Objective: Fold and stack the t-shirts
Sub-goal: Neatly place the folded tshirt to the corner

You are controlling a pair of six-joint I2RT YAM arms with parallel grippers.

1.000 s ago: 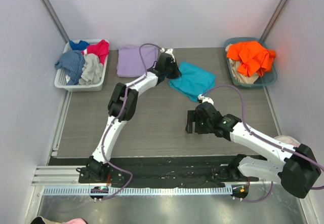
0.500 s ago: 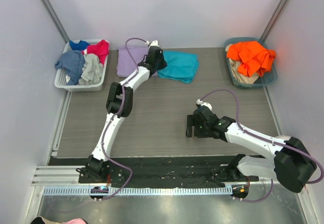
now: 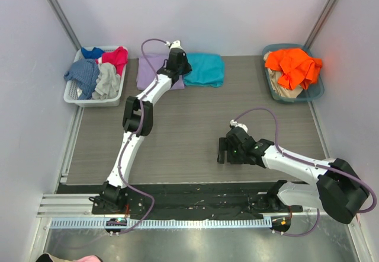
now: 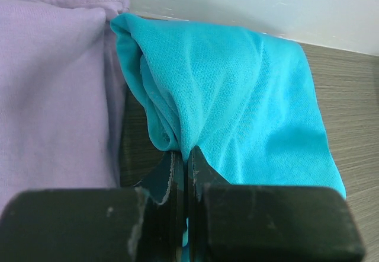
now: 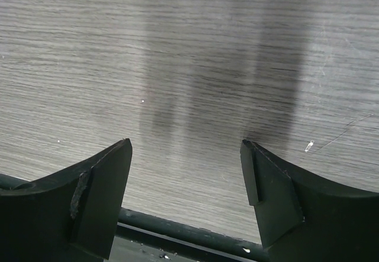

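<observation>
The folded teal t-shirt [image 3: 204, 70] lies at the back of the table, its left edge next to the folded lavender t-shirt [image 3: 153, 71]. My left gripper [image 3: 179, 69] is at the teal shirt's left edge and is shut on a pinch of its cloth. In the left wrist view the jaws [image 4: 185, 158] are closed on a fold of the teal shirt [image 4: 249, 90], with the lavender shirt [image 4: 53, 90] to the left. My right gripper [image 3: 222, 149] is open and empty low over the bare table in the near middle; in its wrist view [image 5: 186, 149] only wood grain and the table's dark near edge show.
A white basket [image 3: 74, 99] at the back left holds red, blue and grey garments. A teal bin [image 3: 317, 93] at the back right holds an orange garment [image 3: 293, 65]. A black strip and a rail run along the table's near edge [image 3: 195, 200].
My left gripper has dragged the teal shirt left and back, up beside the lavender shirt. My right gripper has drawn back slightly toward the near edge.
</observation>
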